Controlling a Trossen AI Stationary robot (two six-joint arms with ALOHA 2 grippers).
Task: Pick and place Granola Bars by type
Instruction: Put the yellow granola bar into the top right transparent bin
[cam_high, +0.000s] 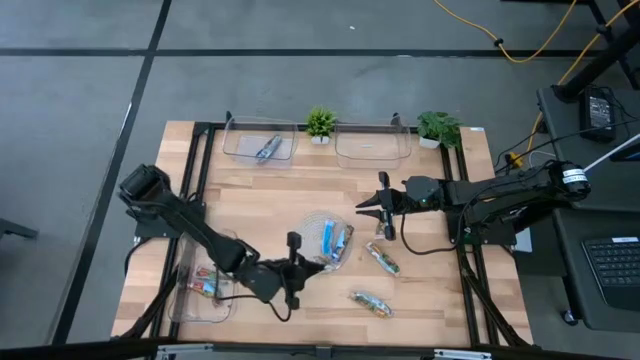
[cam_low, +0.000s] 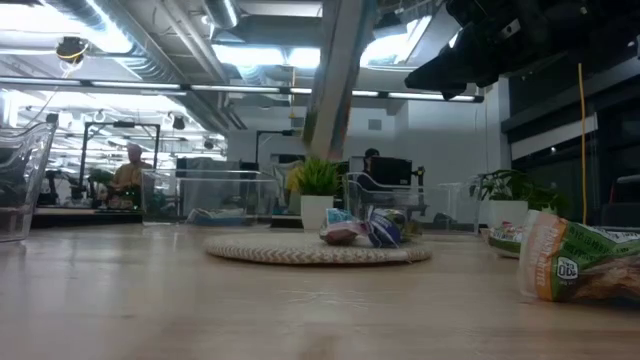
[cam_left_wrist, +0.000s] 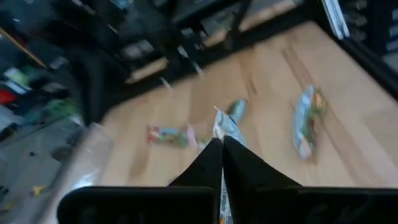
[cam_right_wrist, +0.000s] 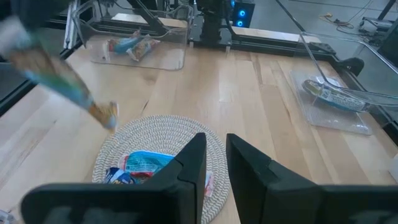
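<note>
— Left gripper (cam_left_wrist: 222, 146)?
— Pinching a silvery wrapped granola bar (cam_left_wrist: 225, 126), fingers pressed together, above the round mat's front edge.
— Right gripper (cam_right_wrist: 214, 155)?
— Hovering slightly parted, gripping nothing, just behind and to the right of the round woven mat (cam_right_wrist: 158, 140).

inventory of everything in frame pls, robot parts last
table: one, light wood
back trays: two, clear, back edge; right one empty
front tray: one, clear, front left
plate: one, round, centre
plants: two, green, back edge
blue bars: at least two, on plate
silver-blue bar: one, in left back tray
green bars: two, on table right of plate
multicoloured bars: about two, in front tray
held bar: one, colour unclear
left gripper: shut on held bar
right gripper: open, empty, just off plate's back right edge
</note>
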